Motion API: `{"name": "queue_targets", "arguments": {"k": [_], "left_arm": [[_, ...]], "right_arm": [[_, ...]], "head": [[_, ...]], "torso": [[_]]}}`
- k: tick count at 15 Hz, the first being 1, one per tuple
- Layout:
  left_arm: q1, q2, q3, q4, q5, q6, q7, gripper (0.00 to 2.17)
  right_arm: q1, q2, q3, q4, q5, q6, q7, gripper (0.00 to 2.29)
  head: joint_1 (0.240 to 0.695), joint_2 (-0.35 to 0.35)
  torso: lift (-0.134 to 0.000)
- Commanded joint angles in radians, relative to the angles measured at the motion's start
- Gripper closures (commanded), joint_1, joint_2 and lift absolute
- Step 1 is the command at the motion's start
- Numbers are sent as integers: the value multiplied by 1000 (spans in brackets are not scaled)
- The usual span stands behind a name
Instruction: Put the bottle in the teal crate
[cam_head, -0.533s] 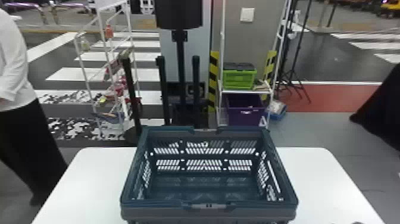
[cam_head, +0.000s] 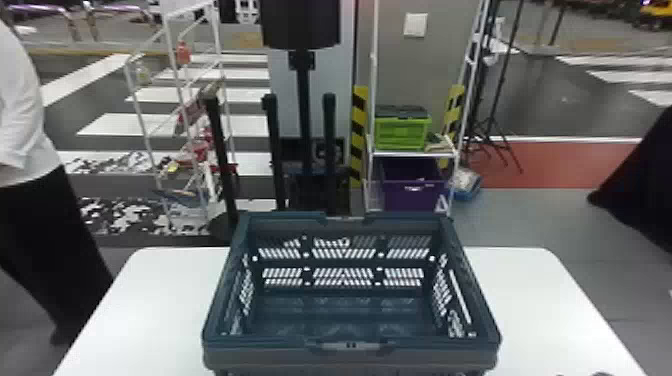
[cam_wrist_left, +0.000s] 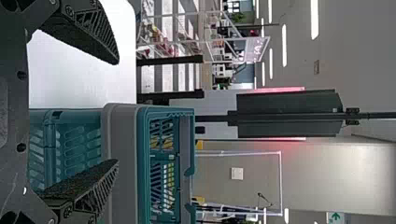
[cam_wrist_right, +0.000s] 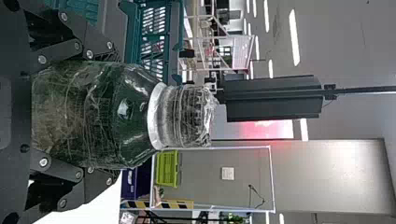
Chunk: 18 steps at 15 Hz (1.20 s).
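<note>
The teal crate (cam_head: 350, 357) stands upright on the white table, its open top facing up and no bottle visible inside. In the left wrist view, my left gripper (cam_wrist_left: 116, 111) is open beside the crate (cam_wrist_left: 123, 163), with nothing held between its spread fingers. My right gripper (cam_wrist_right: 109, 114) is shut on the bottle (cam_wrist_right: 133, 109) in the right wrist view. This is a wide, dark green, clear-wrapped bottle with a white ring at its neck; it hides the fingertips. Behind it, part of the crate (cam_wrist_right: 152, 42) appears.
The white table (cam_head: 150, 300) extends on both sides of the crate. Beyond it stand a black post (cam_head: 303, 125), a white rack (cam_head: 145, 110) and a shelf with a green box (cam_head: 402, 132) above a purple bin (cam_head: 412, 192).
</note>
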Motion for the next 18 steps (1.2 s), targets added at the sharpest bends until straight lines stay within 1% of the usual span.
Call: {"name": "queue_targets", "arguments": {"k": [1,5,7,10,13,14,16,18], "left_arm": [[0,0,0,2,0,-1,0,140],[0,0,0,2,0,-1,0,140],[-1,2,0,5,2,-1,0,140],[-1,3,2,12,5,-1,0,140],[-1,5,6,18,12,-1,0,140],[-1,5,8,23,15,-4,0,137],[-1,5,9,28,17,-4,0,137],[-1,5,9,32,18,-4,-2,137]], "right_arm": [[0,1,0,-3,0,0,0,2125],[-26,1,2,-57,0,37,0,2125],[-67,1,3,-101,2,114,0,2125],[-144,1,8,-154,8,249,0,2125],[-242,1,17,-198,25,417,0,2125],[-271,1,21,-200,35,451,0,2125],[-353,1,57,-198,64,571,0,2125],[-465,1,87,-167,77,703,-1,2125]], "head": [[499,0],[499,0],[499,0],[499,0],[499,0],[499,0],[499,0],[499,0]], "torso": [[0],[0],[0],[0],[0],[0],[0],[0]]}}
